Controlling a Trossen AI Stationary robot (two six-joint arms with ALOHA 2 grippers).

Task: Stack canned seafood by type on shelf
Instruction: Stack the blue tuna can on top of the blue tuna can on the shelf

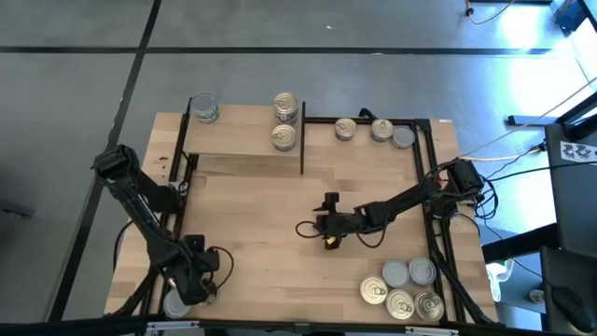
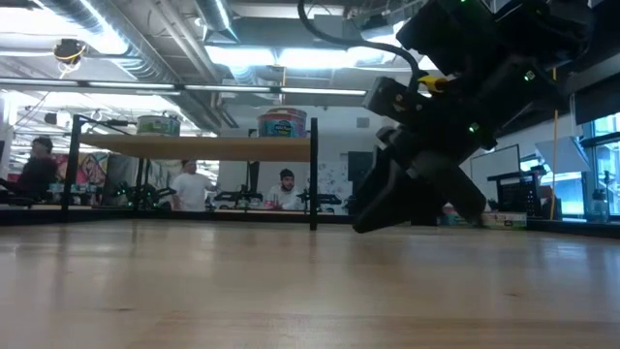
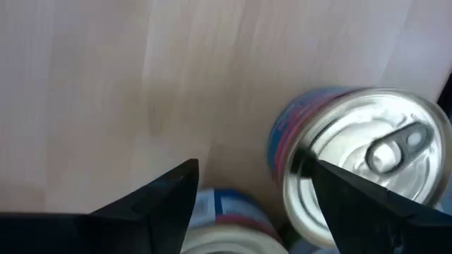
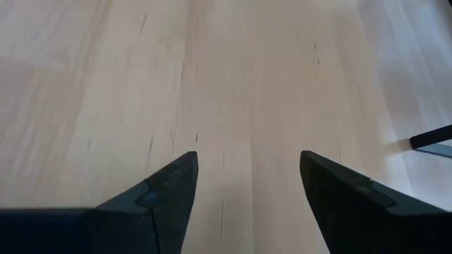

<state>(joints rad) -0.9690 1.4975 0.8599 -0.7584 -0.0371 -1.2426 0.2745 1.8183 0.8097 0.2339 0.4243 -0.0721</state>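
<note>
The light wooden desk (image 1: pixel 252 215) carries a raised light-wood shelf with black metal frame (image 1: pixel 238 140) holding short round metal tins (image 1: pixel 284 136) in three spots, two of them stacks — task barely begun. Loose remain three rear, five front-right. Right claw (image 1: pixel 328 224) released, empty; left claw (image 1: pixel 191 287) spread over front-left tins.

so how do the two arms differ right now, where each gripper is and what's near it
The left gripper sits at the table's near left corner, fingers open over tins. The right gripper hangs mid-table, fingers open over bare wood, no tin between them. Both are open and hold nothing.
</note>
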